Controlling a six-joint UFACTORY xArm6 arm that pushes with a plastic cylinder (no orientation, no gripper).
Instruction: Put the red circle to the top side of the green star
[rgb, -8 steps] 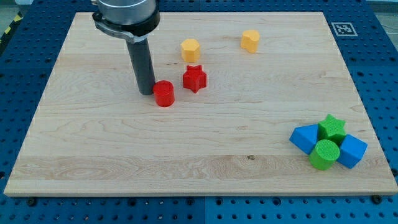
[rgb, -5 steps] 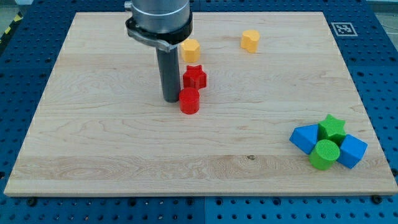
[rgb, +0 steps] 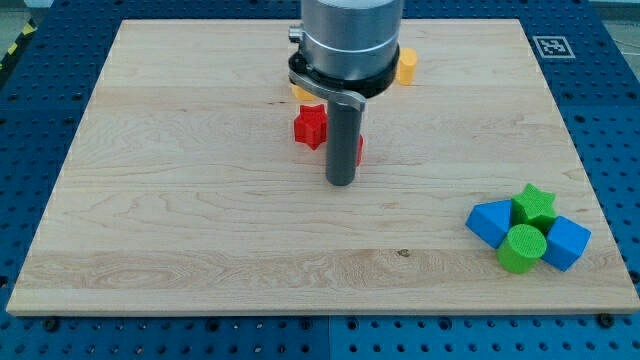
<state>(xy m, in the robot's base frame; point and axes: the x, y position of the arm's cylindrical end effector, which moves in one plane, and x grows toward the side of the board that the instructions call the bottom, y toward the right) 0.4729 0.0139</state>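
My tip (rgb: 342, 183) rests on the board near its middle. The red circle (rgb: 358, 151) is almost wholly hidden behind the rod; only a red sliver shows at the rod's right edge, touching it. The green star (rgb: 534, 204) sits at the lower right of the board, far to the right of my tip, packed in a cluster with other blocks. A red star (rgb: 311, 126) lies just left of the rod, above my tip.
Next to the green star are a green circle (rgb: 522, 248), a blue block (rgb: 491, 221) on its left and a blue block (rgb: 566, 242) on its right. A yellow block (rgb: 406, 66) and another yellow block (rgb: 298, 89) peek from behind the arm's body.
The rod has swept to the right across the board, pushing the red circle with it past the red star. The red star stayed in place. The circle is now mostly hidden behind the rod.
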